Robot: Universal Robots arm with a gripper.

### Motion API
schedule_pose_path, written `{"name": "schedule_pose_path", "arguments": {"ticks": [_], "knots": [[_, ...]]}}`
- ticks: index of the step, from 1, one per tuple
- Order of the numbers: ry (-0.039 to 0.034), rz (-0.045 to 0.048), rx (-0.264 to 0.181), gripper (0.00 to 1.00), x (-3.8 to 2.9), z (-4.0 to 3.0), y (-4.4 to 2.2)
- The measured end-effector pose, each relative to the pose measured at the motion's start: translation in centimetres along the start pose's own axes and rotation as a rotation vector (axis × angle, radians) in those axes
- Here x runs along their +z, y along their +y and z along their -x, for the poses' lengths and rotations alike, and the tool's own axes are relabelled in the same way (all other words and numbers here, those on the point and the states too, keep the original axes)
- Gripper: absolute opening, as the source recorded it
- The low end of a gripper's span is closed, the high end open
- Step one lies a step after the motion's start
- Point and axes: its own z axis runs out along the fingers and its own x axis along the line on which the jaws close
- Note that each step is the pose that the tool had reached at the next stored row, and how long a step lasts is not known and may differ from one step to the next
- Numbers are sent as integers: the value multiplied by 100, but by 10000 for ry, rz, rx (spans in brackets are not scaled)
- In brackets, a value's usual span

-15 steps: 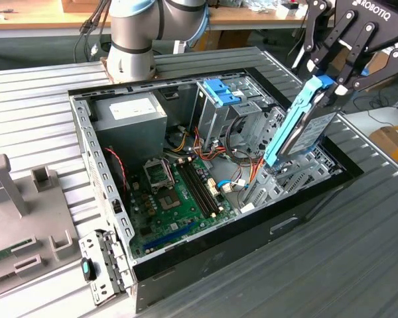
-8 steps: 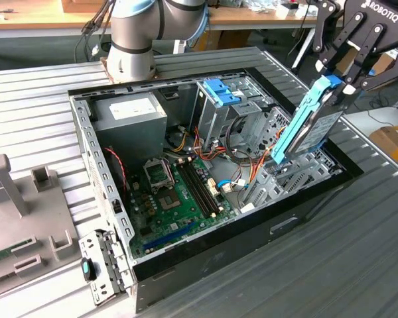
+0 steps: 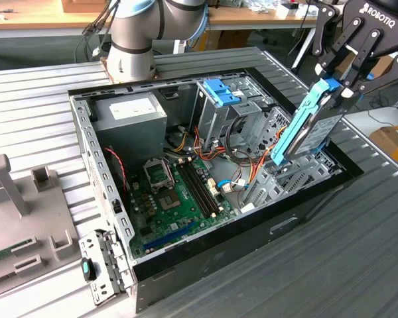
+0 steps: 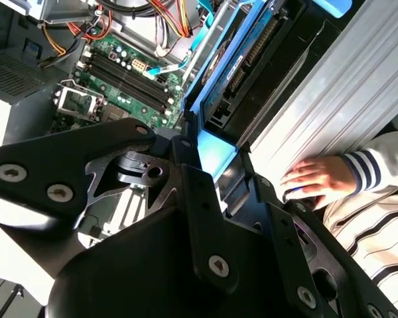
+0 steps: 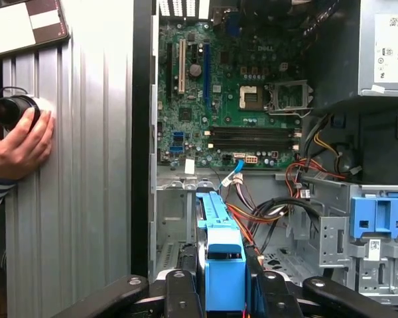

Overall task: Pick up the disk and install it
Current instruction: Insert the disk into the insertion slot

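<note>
My pincer [image 3: 333, 89] is closed on the blue end of the disk [image 3: 313, 129], which hangs tilted over the open computer case [image 3: 93, 146] at the exterior view's right; orange cables [image 3: 254, 156] lie just beside its lower end, and a person's hand [image 5: 20, 142] rests on the table [image 5: 73, 185]

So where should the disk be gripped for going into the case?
By its upper blue end, from above, where the gripper is shut on it now: the disk stands on edge, tilted, lower end toward the case, leaving the top free.
</note>
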Motion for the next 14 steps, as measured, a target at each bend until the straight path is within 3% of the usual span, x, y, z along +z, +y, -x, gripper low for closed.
{"name": "schedule_pose_path", "arguments": {"ticks": [10,14], "knots": [[16,0,2,36,216,-3,-2],[23,0,2,36,247,-4,-3]]}}
